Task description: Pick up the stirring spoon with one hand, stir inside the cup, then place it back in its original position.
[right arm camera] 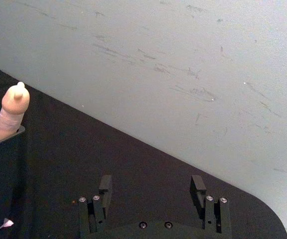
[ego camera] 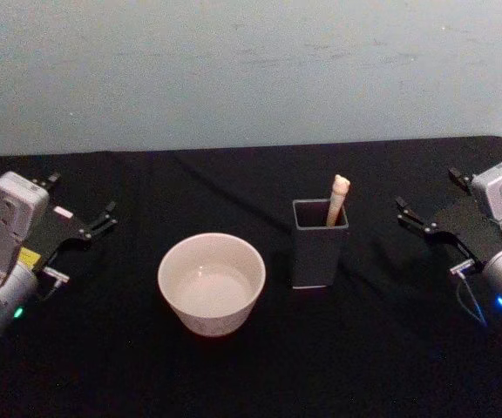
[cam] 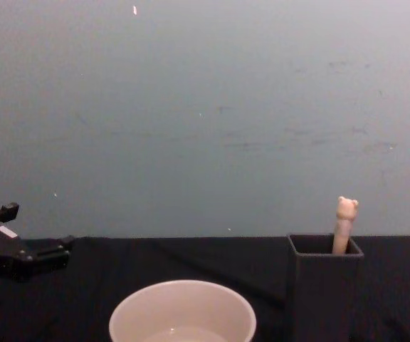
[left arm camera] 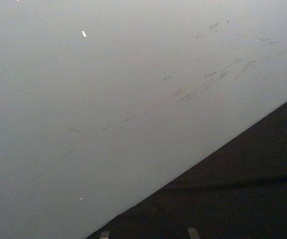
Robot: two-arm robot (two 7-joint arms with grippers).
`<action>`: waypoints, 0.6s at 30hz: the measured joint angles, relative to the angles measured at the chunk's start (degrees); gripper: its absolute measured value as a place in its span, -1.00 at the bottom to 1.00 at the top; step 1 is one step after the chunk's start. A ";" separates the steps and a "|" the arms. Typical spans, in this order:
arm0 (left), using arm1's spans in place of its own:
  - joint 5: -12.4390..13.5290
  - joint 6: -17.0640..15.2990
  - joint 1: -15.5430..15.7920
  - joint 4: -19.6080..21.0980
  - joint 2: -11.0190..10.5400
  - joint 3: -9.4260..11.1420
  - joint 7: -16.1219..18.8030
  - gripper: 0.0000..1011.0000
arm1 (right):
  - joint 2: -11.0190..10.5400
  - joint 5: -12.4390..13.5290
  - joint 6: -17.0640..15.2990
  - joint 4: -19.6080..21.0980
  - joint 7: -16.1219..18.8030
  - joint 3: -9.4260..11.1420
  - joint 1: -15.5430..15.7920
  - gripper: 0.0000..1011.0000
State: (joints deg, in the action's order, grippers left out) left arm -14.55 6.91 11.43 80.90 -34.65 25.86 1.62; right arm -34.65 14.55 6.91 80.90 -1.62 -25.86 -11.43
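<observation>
Beige bear-topped stirring spoon (ego camera: 338,198) stands in dark grey square holder (ego camera: 319,257); nearby open-fingered right gripper (right arm camera: 151,181) should lift it straight; left gripper (cam: 41,225) parked far left, fingers apart.

Cup (ego camera: 207,320) cream-white; holder (ego camera: 314,257) dark grey; spoon handle (ego camera: 336,202) pale beige; tablecloth (ego camera: 390,348) black; wall (ego camera: 234,70) pale grey, scuffed.

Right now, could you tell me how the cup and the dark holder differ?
The cup is round, cream-white and wide; the holder is square, dark grey, narrower and taller. The stirring spoon stands in the holder; the cup holds no spoon. Both stand upright on the black table.
</observation>
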 joint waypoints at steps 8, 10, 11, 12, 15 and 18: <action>0.00 0.00 0.00 0.00 0.00 0.00 0.00 0.98 | 0.00 0.00 0.00 0.00 0.00 0.00 0.00 0.98; 0.00 0.00 0.00 0.00 0.00 0.00 0.00 0.98 | 0.00 0.00 0.00 0.00 0.00 0.00 0.00 0.98; 0.00 0.00 0.00 0.00 0.00 0.00 0.00 0.98 | 0.00 0.00 0.00 0.00 0.00 0.00 0.00 0.98; 0.00 0.00 0.00 0.00 0.00 0.00 0.00 0.98 | 0.00 0.00 0.00 0.00 0.00 0.00 0.00 0.98; 0.00 0.00 0.00 0.00 0.00 0.00 0.00 0.98 | 0.00 0.00 0.00 0.00 0.00 0.00 0.00 0.98; 0.00 0.00 0.00 0.00 0.00 0.00 0.00 0.98 | 0.00 0.00 0.00 0.00 0.00 0.00 0.00 0.98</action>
State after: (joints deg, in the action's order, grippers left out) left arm -14.55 6.91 11.43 80.90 -34.65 25.86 1.62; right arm -34.65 14.55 6.91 80.90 -1.62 -25.86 -11.43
